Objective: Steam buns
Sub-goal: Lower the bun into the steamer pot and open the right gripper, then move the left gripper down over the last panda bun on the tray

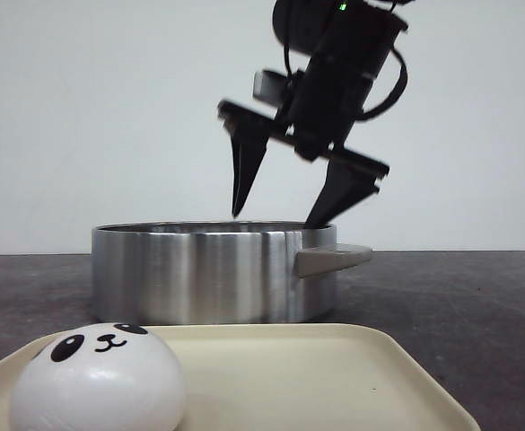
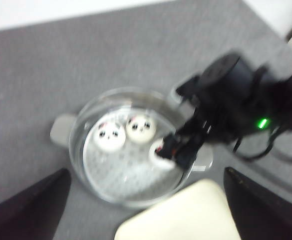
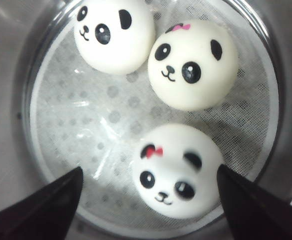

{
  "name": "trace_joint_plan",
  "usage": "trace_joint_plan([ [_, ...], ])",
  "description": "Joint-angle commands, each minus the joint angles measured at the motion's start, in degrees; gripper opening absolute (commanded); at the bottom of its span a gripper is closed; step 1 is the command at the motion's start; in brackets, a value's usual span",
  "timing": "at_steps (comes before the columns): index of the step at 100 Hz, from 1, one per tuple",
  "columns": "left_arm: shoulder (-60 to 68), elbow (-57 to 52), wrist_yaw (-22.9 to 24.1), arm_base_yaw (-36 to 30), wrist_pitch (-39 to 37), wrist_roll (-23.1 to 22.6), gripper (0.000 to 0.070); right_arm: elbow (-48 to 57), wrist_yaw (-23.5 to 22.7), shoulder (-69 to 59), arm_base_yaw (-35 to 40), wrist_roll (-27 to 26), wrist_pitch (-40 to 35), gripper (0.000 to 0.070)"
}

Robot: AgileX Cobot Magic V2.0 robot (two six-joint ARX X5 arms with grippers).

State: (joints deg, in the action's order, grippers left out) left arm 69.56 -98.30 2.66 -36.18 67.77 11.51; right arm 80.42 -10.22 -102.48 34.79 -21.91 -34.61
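Three white panda buns lie on the perforated liner inside a steel pot [image 1: 199, 274]: two at the far side [image 3: 115, 32] [image 3: 193, 64] and one with a red bow [image 3: 178, 170]. My right gripper [image 1: 275, 218] is open and empty just above the pot's rim. In its wrist view the right gripper [image 3: 148, 172] has its fingers on either side of the bow bun, above it and not touching. A fourth bun [image 1: 96, 377] sits on the cream tray [image 1: 334, 377] at the front left. My left gripper [image 2: 146, 171] is open and empty, high above the pot [image 2: 78, 150].
The pot has a flat handle [image 1: 334, 259] on its right side and stands behind the tray on a dark grey table [image 1: 459, 305]. In the blurred left wrist view, the right arm [image 2: 235, 100] hangs over the pot's side, partly covering one bun [image 2: 158, 152].
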Motion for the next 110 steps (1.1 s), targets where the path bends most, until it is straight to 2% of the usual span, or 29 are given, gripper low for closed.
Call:
trace_joint_plan([
  [1,0.3,2.3,-0.1,-1.0,0.5,0.1,0.0593,2.8,0.9,4.1,0.2,1.9,0.7,0.0355],
  [6,-0.5,6.1,-0.1,-1.8,-0.3,1.6,0.0593,2.9,2.5,7.7,0.2,2.1,1.1,0.0213],
  [10,-1.2,9.7,-0.2,-2.8,-1.5,2.9,0.0593,2.9,4.5,11.0,0.3,2.7,1.6,0.0128],
  [17,-2.5,16.7,-1.0,-4.9,-4.7,5.1,0.0593,2.9,7.9,17.2,0.9,4.0,2.1,0.0062],
  [36,-3.7,35.6,-1.2,-13.2,-16.4,14.1,0.0593,2.9,12.5,33.0,3.1,9.1,2.8,0.0061],
  [54,-1.5,44.7,-1.2,-17.8,-26.3,19.4,0.0593,2.9,13.6,42.7,3.5,9.6,1.7,0.0061],
  [68,1.8,45.0,-1.2,-18.3,-26.6,19.9,0.0593,2.9,15.6,47.2,3.5,9.6,-0.9,0.0061],
  [78,4.5,45.0,-1.3,-18.3,-25.8,22.9,0.0593,2.9,16.8,48.9,3.5,10.5,-2.5,0.0061],
  [96,10.0,45.0,-7.3,-19.8,-24.1,23.9,0.0593,2.9,17.9,49.7,3.5,10.8,-5.4,0.0061],
  [110,14.5,45.0,-7.9,-21.3,-23.8,23.8,0.0593,2.9,17.9,49.7,3.5,10.8,-6.4,0.0061],
])
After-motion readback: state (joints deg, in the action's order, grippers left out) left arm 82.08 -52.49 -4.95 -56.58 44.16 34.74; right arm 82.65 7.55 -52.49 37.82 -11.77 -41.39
